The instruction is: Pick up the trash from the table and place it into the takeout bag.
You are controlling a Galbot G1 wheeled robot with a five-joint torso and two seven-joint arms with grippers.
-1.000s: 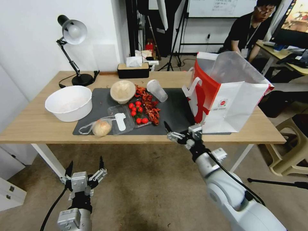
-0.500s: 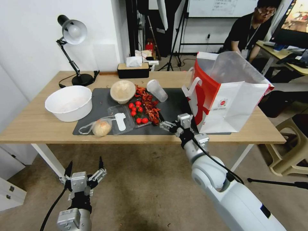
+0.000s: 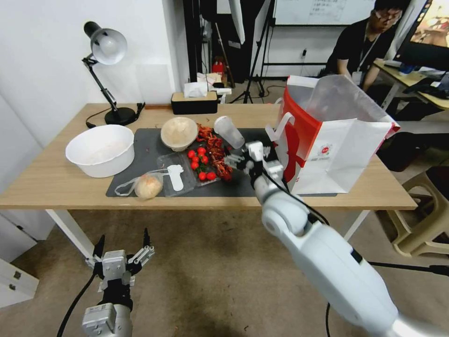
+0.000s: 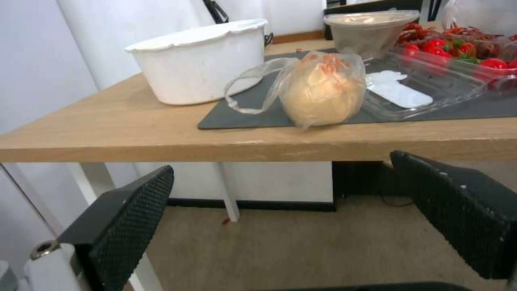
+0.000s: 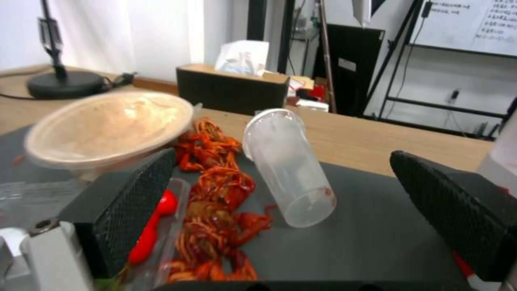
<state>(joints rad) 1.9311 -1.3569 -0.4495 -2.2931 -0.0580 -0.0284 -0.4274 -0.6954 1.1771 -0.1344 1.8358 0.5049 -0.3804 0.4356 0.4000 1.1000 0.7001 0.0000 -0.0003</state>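
Reaching over mat, right gripper [image 3: 232, 161] jaws wide, empty | clear cup [image 5: 288, 166] seemingly just ahead

Head looks down; wrists look across the table [image 3: 56, 182].

My arms are glossy white shells with rounded joints and a black cable along each. My left gripper [image 3: 122, 248] and right gripper [image 3: 230, 159] have silver-grey metal bodies and black fingers [image 4: 127, 224] with finely dimpled pads.

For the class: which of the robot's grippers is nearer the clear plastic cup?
The right gripper, open just in front of the clear plastic cup. The left gripper hangs open in front of the table's front edge.
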